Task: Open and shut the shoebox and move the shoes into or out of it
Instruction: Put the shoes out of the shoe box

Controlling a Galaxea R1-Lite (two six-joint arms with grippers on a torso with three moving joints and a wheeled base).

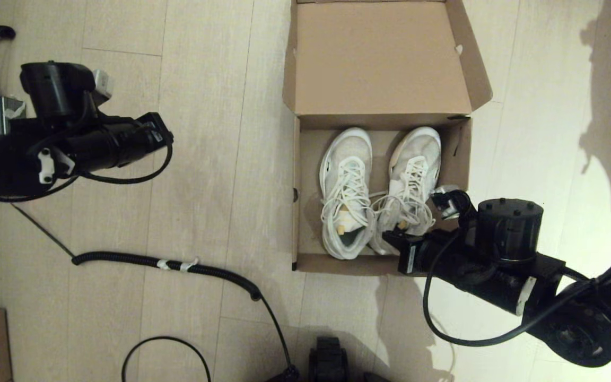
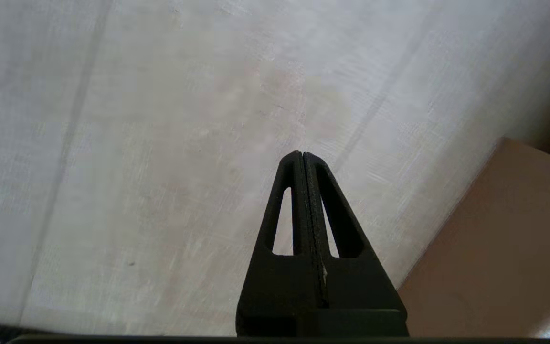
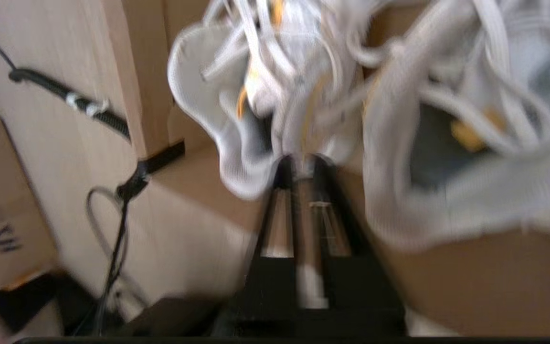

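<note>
While the plain brown cardboard shoebox (image 1: 305, 212) lay on the pale plank floor (image 1: 204, 159) with its hinged lid (image 1: 380, 58) thrown flat back, the shoes (image 1: 348, 191), soft white mesh with loose looping laces, sat side by side inside it, toes toward the lid. At the near heel of the right-side shoe the right hand (image 3: 303, 165) hovered with its black fingers pinched narrow, nearly together. Well off to the left, the left hand (image 2: 302, 155) hung pressed shut over bare floor.
</note>
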